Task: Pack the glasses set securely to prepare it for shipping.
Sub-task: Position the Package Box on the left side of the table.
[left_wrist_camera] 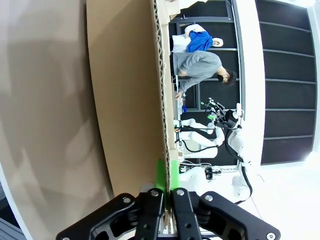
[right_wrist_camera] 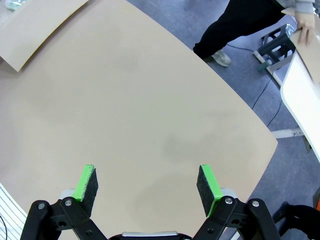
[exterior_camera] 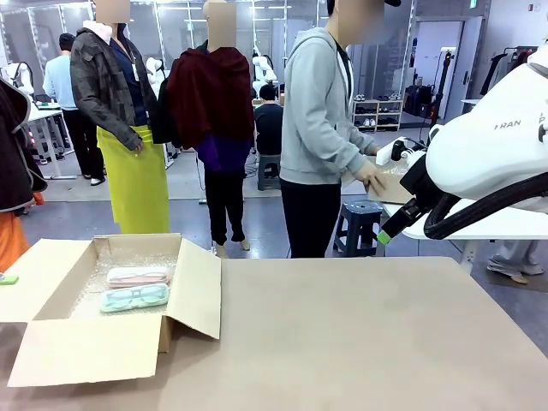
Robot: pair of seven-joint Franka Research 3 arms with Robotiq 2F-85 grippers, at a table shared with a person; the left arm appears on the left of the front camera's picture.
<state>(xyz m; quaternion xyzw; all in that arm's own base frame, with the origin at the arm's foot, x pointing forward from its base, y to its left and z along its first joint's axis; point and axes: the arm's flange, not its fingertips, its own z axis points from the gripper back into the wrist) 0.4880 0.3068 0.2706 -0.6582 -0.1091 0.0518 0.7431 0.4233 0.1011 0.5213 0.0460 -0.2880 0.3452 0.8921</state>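
Note:
The glasses set lies inside the open cardboard box (exterior_camera: 193, 295) at the table's left: the pale pink case (exterior_camera: 137, 276) behind the mint-green case (exterior_camera: 134, 297), both on bubble wrap. My left gripper (left_wrist_camera: 166, 175) is shut on the edge of a box flap (left_wrist_camera: 125, 90); its green tip (exterior_camera: 7, 278) peeks in at the left edge of the front view, on the box's left flap. My right gripper (right_wrist_camera: 147, 182) hangs open and holds nothing, high above the bare table; in the front view it (exterior_camera: 385, 231) is raised at the right.
The brown table top (exterior_camera: 360, 342) stretches bare to the right of the box. Across the table a person in a grey hoodie (exterior_camera: 321, 111) faces a side table (exterior_camera: 479, 224) and has a hand on an open cardboard box (exterior_camera: 390, 188). Other people stand farther back.

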